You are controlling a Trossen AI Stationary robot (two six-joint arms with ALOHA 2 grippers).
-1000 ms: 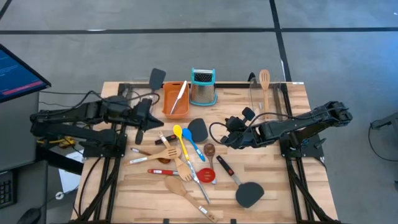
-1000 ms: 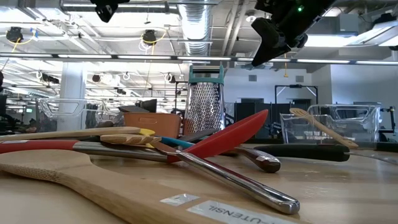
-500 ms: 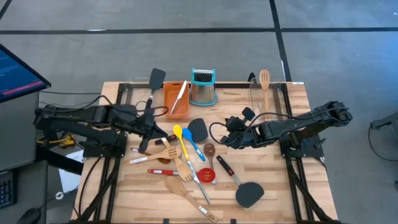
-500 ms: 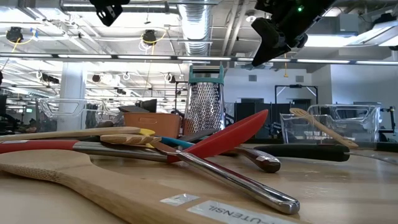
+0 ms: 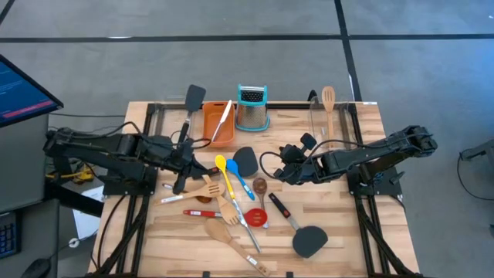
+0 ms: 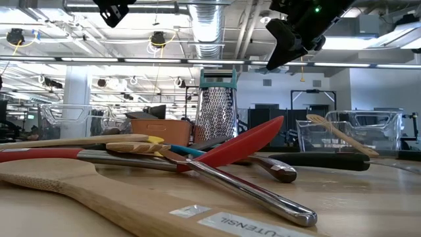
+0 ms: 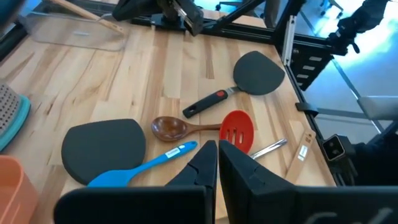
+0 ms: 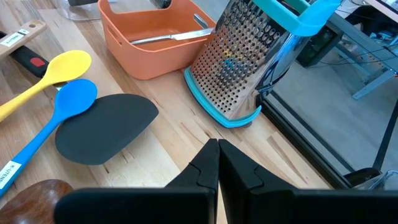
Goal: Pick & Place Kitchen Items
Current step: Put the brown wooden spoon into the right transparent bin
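The kitchen items lie in a loose heap mid-table: a yellow spoon [image 5: 221, 162], a blue spoon [image 5: 234, 167], a small black turner [image 5: 245, 160], a brown wooden spoon [image 5: 259, 185], a red slotted spoon [image 5: 257, 218], wooden spatulas [image 5: 220, 232] and a large black turner [image 5: 309, 241]. My left gripper [image 5: 189, 160] hovers shut at the heap's left side, holding nothing; its closed fingers [image 7: 216, 155] point across the heap. My right gripper [image 5: 282, 164] hovers shut at the heap's right side, its closed fingers [image 8: 217, 155] aimed toward the grater.
An orange tray [image 5: 208, 127] at the back holds a steel-handled tool [image 5: 223, 117]. Beside it stands a steel grater [image 5: 252, 108]. Another black turner [image 5: 194, 96] shows left of the tray. A clear container [image 5: 320, 123] with a wooden spoon [image 5: 328, 100] is at the back right.
My left gripper has swung toward the table's right and near edge, coming closer to the heap and a little lower. It has stayed shut. My right arm and the utensils have kept still.
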